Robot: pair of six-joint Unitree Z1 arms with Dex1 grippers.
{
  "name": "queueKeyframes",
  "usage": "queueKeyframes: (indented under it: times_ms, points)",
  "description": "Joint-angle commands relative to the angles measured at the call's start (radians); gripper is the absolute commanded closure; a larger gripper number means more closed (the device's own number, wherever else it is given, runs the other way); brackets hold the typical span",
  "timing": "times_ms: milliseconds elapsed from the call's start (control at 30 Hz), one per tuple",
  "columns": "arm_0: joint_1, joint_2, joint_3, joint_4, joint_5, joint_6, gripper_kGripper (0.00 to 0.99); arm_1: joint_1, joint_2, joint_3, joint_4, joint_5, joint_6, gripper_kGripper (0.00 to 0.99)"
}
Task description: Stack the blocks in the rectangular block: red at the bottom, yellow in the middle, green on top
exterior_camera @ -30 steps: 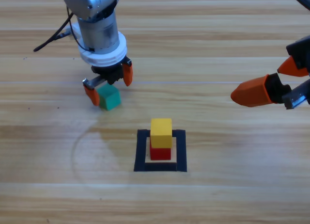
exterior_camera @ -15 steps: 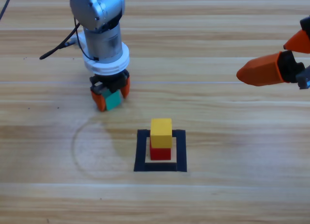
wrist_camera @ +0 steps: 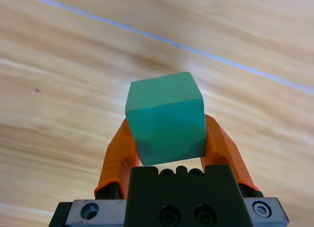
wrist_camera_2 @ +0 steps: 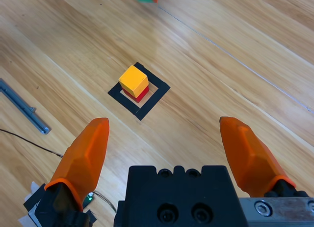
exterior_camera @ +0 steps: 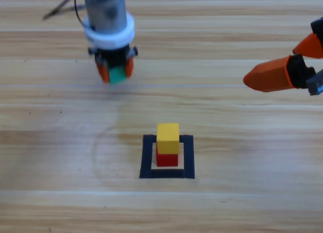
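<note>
The green cube (exterior_camera: pixel 117 74) sits clamped between the two orange jaws of the left pincer (exterior_camera: pixel 116 71), up and to the left of the rectangular block (exterior_camera: pixel 167 157) in the high view; the left wrist view shows it pinched on both sides above the worktop (exterior_camera: pixel 227 202). Inside the rectangular block's tape outline, the yellow cube (exterior_camera: pixel 168 137) rests on the red cube (exterior_camera: pixel 167 158). The right pincer (exterior_camera: pixel 287 71) waits up and to the right of the rectangular block, jaws spread wide and holding nothing.
</note>
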Motion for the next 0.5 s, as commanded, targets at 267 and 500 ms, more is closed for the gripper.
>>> queueKeyframes:
  times_ms: [267,500]
  points:
    - [-0.132,-0.283,0.069,0.050,-0.078,0.571,0.990,0.049,0.079,-0.004,0.010,0.008,0.016,0.000]
    - [-0.305,-0.222,0.070,0.049,-0.083,0.590,0.990,0.056,0.082,-0.004,0.010,0.008,0.017,0.000]
